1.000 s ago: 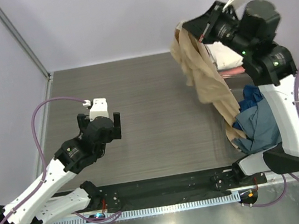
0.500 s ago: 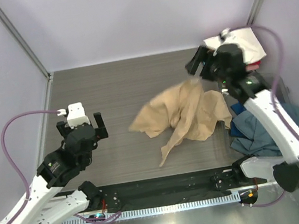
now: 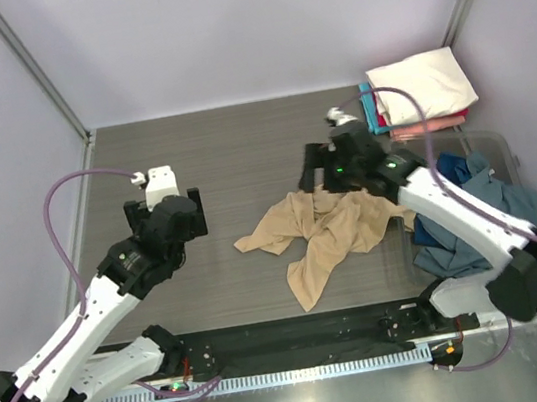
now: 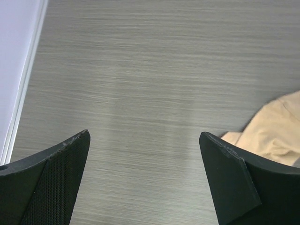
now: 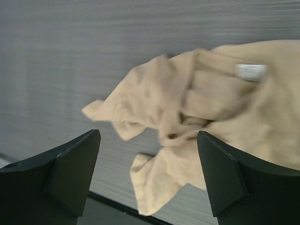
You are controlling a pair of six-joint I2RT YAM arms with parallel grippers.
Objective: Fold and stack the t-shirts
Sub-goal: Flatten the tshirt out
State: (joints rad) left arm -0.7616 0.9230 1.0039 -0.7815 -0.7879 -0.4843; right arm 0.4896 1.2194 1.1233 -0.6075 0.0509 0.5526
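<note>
You've got a grey wood-grain table [image 3: 240, 145] under the right gripper [image 3: 315, 174]. Clear bin [image 3: 505, 140] off to its right. Pale wall [image 3: 224, 36] beyond it.

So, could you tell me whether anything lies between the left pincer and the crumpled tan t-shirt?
Nothing visible does. Only bare grey wood-grain tabletop lies between the open left pincer and the nearest edge of the crumpled tan cloth t-shirt, which sits to its right.

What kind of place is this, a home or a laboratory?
Probably a laboratory robot cell: plain walls enclose a grey table, a left arm and a right arm are bolted at its near edge, and a crumpled tan t-shirt lies on it.
</note>
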